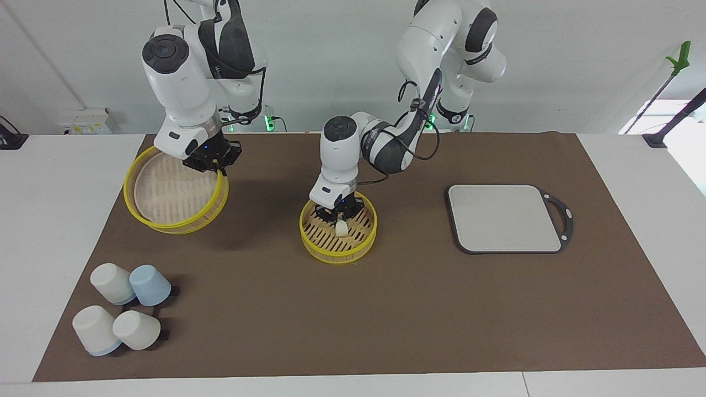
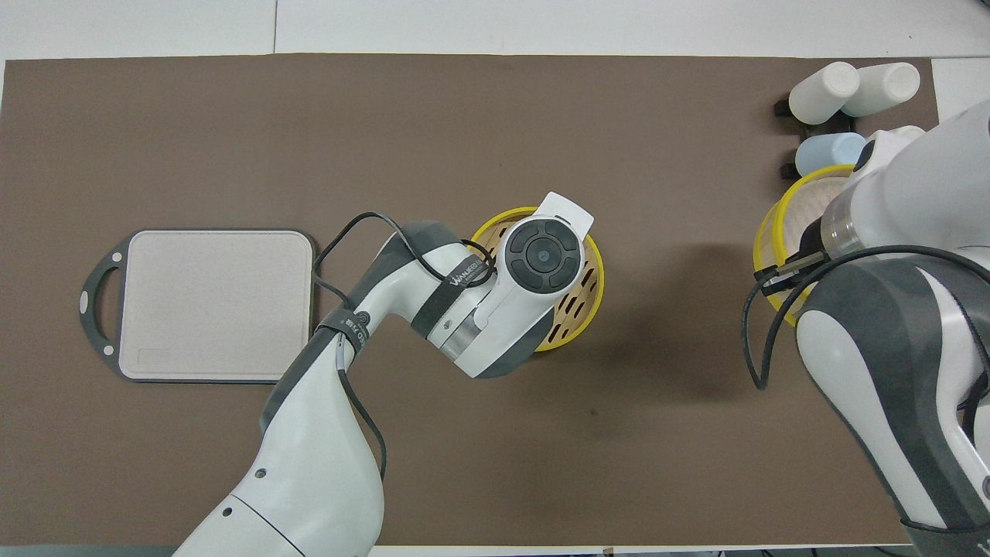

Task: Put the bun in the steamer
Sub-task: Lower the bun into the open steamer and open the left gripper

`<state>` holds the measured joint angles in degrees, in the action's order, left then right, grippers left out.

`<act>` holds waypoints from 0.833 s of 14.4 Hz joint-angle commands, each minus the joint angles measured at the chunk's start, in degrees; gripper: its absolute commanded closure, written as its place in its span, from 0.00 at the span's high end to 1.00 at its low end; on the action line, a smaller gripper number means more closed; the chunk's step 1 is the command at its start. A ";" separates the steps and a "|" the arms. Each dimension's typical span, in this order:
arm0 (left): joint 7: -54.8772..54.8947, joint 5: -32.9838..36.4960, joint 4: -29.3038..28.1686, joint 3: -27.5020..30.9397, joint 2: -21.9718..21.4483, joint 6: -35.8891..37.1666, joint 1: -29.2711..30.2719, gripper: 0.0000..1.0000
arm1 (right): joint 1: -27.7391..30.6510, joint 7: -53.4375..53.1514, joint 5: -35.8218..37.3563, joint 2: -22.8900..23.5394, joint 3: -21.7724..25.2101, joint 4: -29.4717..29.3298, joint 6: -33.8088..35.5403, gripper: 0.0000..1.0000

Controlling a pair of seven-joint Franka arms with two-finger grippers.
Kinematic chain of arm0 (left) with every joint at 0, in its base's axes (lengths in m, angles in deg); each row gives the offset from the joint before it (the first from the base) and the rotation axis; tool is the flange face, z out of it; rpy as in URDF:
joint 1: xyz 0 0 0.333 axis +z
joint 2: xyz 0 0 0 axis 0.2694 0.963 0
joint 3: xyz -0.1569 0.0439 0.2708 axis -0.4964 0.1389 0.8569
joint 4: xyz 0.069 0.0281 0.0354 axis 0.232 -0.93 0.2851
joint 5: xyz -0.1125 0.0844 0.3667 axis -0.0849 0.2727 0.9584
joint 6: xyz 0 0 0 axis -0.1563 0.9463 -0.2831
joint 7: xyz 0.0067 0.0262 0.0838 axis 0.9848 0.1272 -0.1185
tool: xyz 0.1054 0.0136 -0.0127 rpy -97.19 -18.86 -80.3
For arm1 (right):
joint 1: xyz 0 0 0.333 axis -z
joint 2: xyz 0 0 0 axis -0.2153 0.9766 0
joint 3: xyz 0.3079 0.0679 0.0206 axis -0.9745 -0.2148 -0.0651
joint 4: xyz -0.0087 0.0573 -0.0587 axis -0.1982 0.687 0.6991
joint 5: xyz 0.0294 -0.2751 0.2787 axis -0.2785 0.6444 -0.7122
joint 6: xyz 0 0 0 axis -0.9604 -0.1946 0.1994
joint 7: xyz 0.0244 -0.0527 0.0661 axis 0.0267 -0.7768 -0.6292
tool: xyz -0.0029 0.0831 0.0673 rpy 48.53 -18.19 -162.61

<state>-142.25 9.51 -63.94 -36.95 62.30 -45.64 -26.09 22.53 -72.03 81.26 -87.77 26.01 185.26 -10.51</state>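
"WANJEED" lettering on arm band (image 2: 461, 273)

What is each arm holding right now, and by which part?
Left gripper holds the bun by its top, inside the steamer. Right gripper holds the lid by its rim.

Steamer (image 1: 337, 247) woven bamboo, matt; mat (image 1: 386, 309) matt brown; arms glossy plastic.

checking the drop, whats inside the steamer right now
The bun, pinched by the shut left gripper, sits low inside the steamer. Whether it rests on the slats is hidden by the gripper.
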 commanded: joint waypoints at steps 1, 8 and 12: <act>-1.13 1.43 -0.19 0.65 -0.07 -0.71 -0.73 0.36 | 0.89 1.47 -1.33 -1.92 -0.34 1.73 -1.27 0.00; -0.08 1.08 -1.07 0.47 -8.84 8.14 2.50 1.00 | 0.72 1.30 -1.33 -1.92 -0.34 1.47 -1.18 0.00; 2.99 0.64 -1.78 0.30 -17.20 16.94 6.64 1.00 | 0.45 1.12 -1.33 -1.92 -0.34 1.46 -1.18 0.00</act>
<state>-140.85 9.71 -63.53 -36.28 49.07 -31.59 -21.37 22.50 -72.03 81.25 -87.91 25.97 185.31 -10.58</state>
